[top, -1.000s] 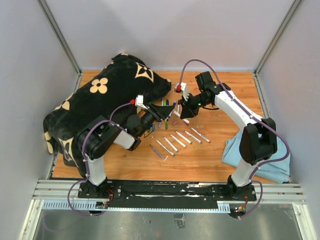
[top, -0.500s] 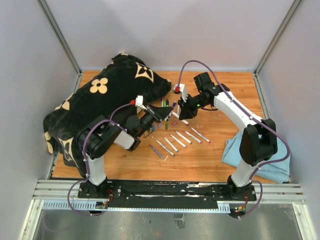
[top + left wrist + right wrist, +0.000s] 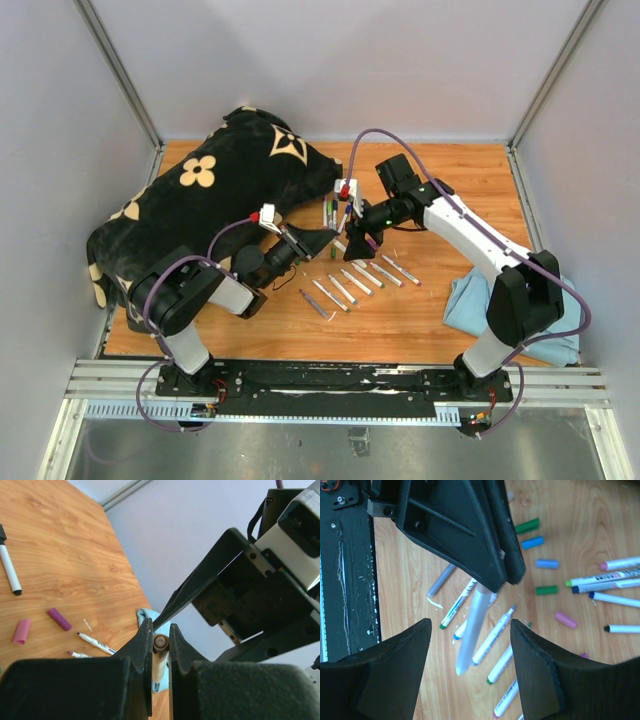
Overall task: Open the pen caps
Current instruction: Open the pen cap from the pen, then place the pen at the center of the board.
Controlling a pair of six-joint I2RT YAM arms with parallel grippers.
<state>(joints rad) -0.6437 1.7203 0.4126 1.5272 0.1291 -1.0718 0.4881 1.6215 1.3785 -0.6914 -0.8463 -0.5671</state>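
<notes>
left gripper (image 3: pixel 160 632): clamped on white marker barrel (image 3: pixel 475 607) | right gripper (image 3: pixel 470 626): fingers apart, straddling that barrel, whose long axis slants down toward the table (image 3: pixel 410 590) | cap on it: cannot tell | loose pen caps (image 3: pixel 532 542): on the wood just beyond both grippers, beside capped markers (image 3: pixel 615 562)

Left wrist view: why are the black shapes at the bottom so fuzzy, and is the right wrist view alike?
Left wrist view: that is the left gripper, too near the lens to focus; the marker it pinches and the table look sharper. Right wrist view: likewise, the right gripper is soft-edged and dark, the loose caps beyond crisp.
</notes>
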